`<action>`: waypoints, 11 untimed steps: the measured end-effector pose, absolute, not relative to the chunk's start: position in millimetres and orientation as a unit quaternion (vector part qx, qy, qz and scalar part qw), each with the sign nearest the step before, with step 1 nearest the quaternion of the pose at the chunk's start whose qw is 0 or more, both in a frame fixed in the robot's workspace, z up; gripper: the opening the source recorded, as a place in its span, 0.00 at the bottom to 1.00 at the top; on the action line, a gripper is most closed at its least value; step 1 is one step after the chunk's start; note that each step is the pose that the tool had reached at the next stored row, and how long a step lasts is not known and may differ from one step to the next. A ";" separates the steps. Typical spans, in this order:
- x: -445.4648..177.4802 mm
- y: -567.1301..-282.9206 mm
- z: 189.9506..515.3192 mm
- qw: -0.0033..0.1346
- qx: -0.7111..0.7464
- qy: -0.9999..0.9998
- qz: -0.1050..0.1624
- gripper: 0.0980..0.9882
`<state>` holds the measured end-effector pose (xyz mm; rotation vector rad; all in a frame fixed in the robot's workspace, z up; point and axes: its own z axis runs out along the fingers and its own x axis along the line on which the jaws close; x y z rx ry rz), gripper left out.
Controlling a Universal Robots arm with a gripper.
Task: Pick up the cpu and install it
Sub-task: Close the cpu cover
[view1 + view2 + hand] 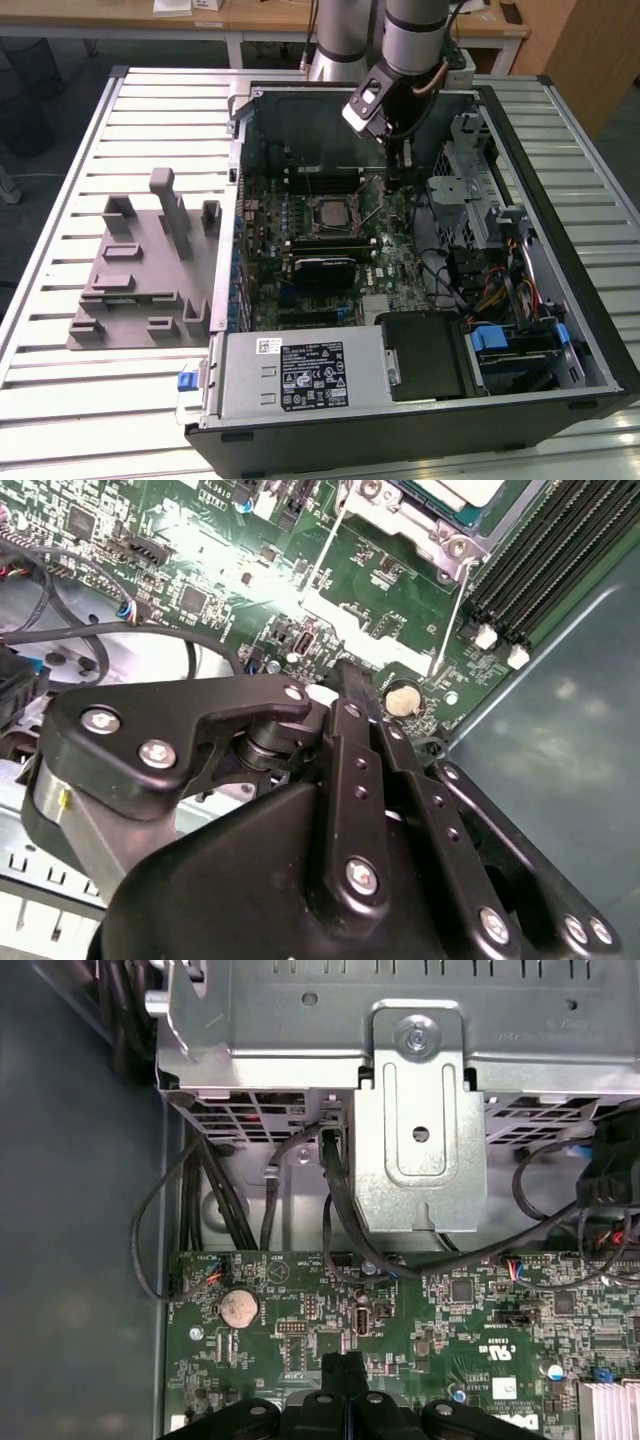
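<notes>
1. As you look down in the exterior view, the cpu (328,212) is a flat silvery square lying in the socket (309,213), inside the open case (560,200).
2. In the second wrist view the cpu (455,488) shows a pale top, bordered by the socket's (385,510) bright metal frame with its round screws.
3. Your gripper (400,170) hangs over the green board (450,1320), near the socket on the exterior view's right and apart from the cpu.
4. Its matte black fingers (338,1375) are pressed together along a thin seam, and nothing is held between them.
5. Near the fingertips sits a round, shiny coin cell (238,1307), and black cables (340,1210) loop above it.
6. A grey plastic tray (130,290) with upright pegs rests on the ribbed metal table (60,400), beside the case.
</notes>
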<state>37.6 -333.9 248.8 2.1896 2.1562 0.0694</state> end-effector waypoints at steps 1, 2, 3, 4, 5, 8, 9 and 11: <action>37.7 -333.9 247.6 0.034 0.712 0.701 0.023 0.01; 37.7 -333.9 246.3 0.034 0.712 0.701 0.023 0.01; 37.7 -333.9 244.9 0.034 0.713 0.700 0.022 0.01; 37.8 -333.9 243.5 0.034 0.713 0.700 0.022 0.01; 37.8 -333.9 242.2 0.033 0.714 0.699 0.022 0.01; 37.8 -333.9 238.6 0.032 0.716 0.697 0.021 0.01; 37.8 -334.0 238.2 0.032 0.716 0.697 0.021 0.01; 37.8 -334.0 238.2 0.032 0.716 0.697 0.021 0.01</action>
